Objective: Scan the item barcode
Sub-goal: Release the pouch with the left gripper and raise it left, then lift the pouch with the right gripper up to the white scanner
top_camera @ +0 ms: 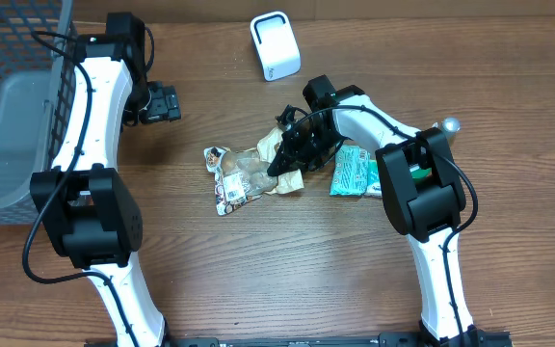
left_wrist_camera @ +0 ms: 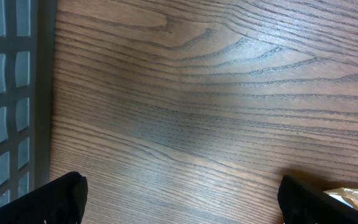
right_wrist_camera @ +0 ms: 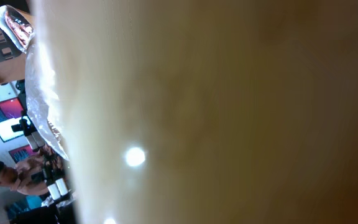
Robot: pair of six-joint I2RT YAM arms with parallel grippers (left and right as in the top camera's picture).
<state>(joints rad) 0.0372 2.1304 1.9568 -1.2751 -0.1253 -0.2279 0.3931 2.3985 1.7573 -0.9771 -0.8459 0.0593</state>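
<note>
A gray wire-mesh basket (top_camera: 13, 58) stands at the left edge of the desk (top_camera: 287, 270). A flat pale gray shape (top_camera: 13, 135) shows inside it, but I cannot tell what that is.

The snack packet (top_camera: 249, 173), a crumpled clear wrapper with tan contents, lies near the middle of the desk. Its printed white and dark end points toward the left arm. The right pincer (top_camera: 292, 156) sits on the packet's right end, pressed together and pinching the wrapper there. In the right wrist view the tan packet fills almost the whole frame as a blur, with crinkled clear film along the left edge, and the fingers themselves are hidden. A teal packet (top_camera: 355, 172) lies just beside the snack packet on the right, partly under the right arm.

The white scanner (top_camera: 274, 43) stands upright toward the far edge of the desk, apart from the packet and the right pincer.

The left pincer (top_camera: 160, 102) hangs between the basket and the snack packet, touching neither. Its black fingertips (left_wrist_camera: 61, 199) are spread wide over bare wood, with the basket's mesh to one side and a bit of clear wrapper at the other.

Both packets carry print, but it is too small to read. No writing can be made out on the scanner
</note>
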